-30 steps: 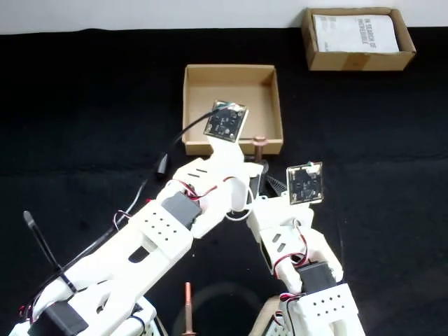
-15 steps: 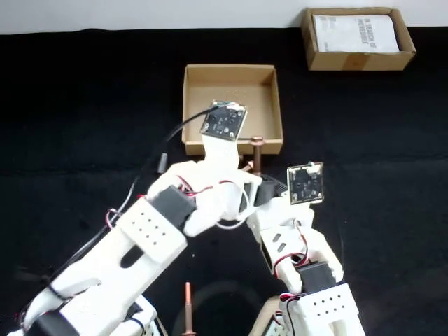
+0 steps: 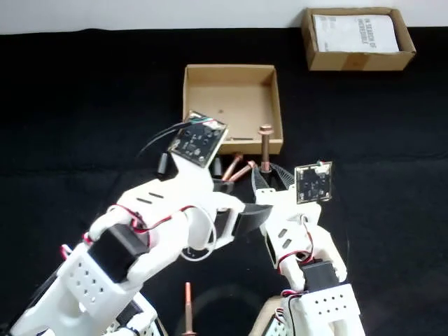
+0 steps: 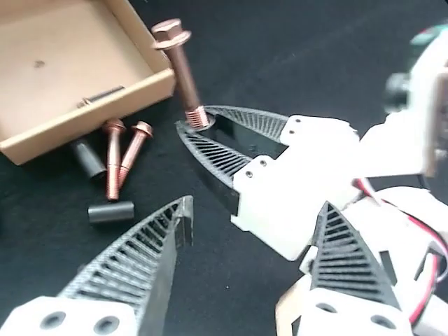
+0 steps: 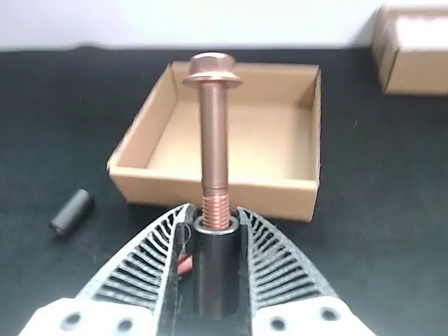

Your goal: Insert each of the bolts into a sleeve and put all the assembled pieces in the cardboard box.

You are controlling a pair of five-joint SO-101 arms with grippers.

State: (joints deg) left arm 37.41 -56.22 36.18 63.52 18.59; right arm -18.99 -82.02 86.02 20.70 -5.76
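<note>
After insertion, with right claw [image 5: 213, 217] clenched on the upright sleeve [image 5: 213, 273], bolt [image 5: 213, 133] tip barely seated above its fingertips and left claw [image 4: 255, 206] spread empty nearby: next, carry the bolt and sleeve into the cardboard box [image 5: 210, 185] just ahead.

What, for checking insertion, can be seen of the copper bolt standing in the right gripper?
The copper-coloured metal bolt has a flanged hex head on top, a smooth shank and threads below. It stands upright, its threaded end in the black cylindrical sleeve clamped by the right gripper, near the brown cardboard box.
</note>
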